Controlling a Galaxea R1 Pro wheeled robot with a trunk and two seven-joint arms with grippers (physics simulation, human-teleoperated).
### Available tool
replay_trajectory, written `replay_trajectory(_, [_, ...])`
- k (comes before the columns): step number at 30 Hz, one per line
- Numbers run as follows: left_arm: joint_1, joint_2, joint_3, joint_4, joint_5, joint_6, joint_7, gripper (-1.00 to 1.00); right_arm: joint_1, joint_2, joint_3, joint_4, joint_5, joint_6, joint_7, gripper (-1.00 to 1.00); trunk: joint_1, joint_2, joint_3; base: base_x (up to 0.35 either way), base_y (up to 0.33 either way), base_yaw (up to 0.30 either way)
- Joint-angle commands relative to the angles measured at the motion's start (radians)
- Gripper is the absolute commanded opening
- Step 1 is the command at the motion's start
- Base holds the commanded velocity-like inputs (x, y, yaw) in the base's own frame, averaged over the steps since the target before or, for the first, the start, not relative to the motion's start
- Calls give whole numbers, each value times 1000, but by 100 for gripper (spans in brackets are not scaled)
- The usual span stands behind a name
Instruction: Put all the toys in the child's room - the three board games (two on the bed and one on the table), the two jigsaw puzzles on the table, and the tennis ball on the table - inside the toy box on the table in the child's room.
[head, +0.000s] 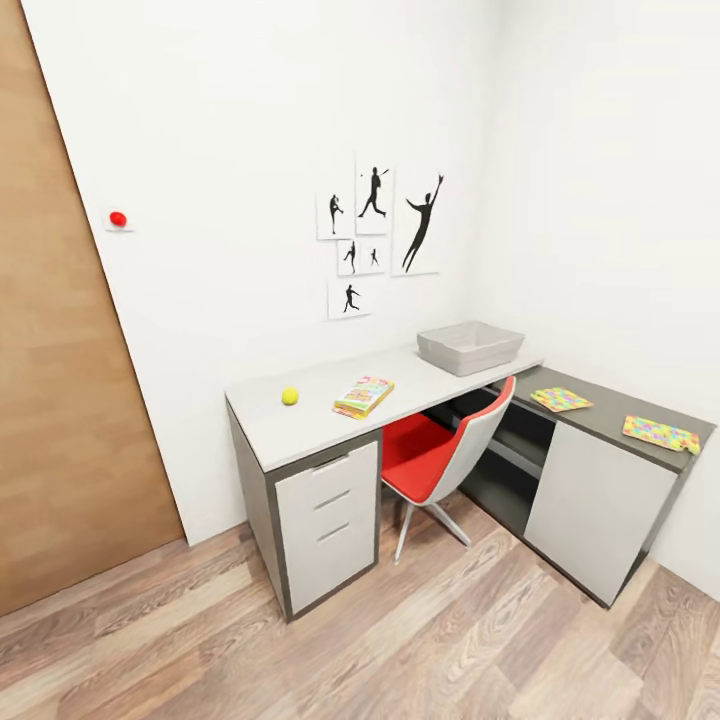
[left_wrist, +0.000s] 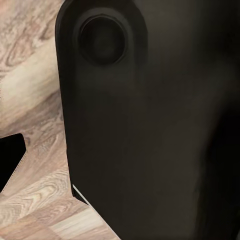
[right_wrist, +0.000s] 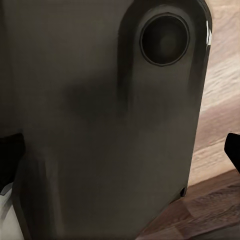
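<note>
Neither gripper can be read for open or closed: each wrist camera looks onto a dark rounded robot body panel (left_wrist: 150, 125) with wood plank floor (left_wrist: 30, 200) beyond it, so both arms seem to hang tucked by the base, holding nothing that I can make out. My judgement is that the robot is at the approach stage, standing off from the table (head: 330, 415) with no toy yet in the box; the next move calls for driving closer and raising an arm toward one toy. The table is L-shaped, set in a corner of white walls with baseball silhouette prints (head: 380, 235) above it and a wooden door panel (head: 60, 400) well off to its left. A red chair (head: 440, 455) is tucked into its inner angle. The toy box (head: 470, 347) sits at the table's bend, against the wall. One board game (head: 364, 395) lies near the front edge of the pale top, two jigsaw puzzles (head: 560, 399) (head: 660, 434) lie on the lower dark section, and the tennis ball (head: 290, 396) rests left of the board game.
</note>
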Motion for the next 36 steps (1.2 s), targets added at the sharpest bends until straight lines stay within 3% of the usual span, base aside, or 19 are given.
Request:
replay_trajectory(1, [0,0,0,0,-1,0,0,100,0,0,0,0,2,0,0,100,0,0,-1,0,0,-283])
replay_trajectory(36, [0,0,3,0,-1,0,0,100,0,0,-2,0,-4,-1,0,100,0,0,-1,0,0,-283])
